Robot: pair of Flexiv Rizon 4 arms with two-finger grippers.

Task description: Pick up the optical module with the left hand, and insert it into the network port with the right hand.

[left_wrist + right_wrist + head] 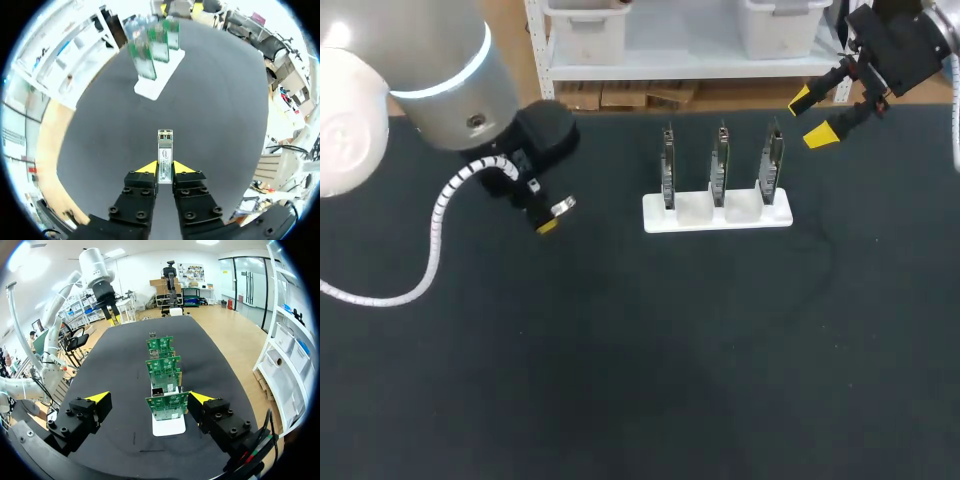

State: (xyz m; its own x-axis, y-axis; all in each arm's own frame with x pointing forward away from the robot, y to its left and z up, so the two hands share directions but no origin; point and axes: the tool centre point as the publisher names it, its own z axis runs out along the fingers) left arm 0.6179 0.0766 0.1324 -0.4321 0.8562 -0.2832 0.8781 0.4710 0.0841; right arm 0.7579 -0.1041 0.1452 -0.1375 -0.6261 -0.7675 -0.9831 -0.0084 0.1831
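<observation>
Black table (620, 370). Far left: left gripper (549, 218) clamped on optical module (165, 159), silver module sticking out ahead of yellow tips. Far centre: white stand (717, 214), three green boards (166, 405) upright in row. Far right: right gripper (811, 118), fingers wide apart, just beyond stand's right end.

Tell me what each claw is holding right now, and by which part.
The left claw grips the optical module by its sides at the near end; the rest juts out ahead. The right claw is open and holds nothing.
</observation>
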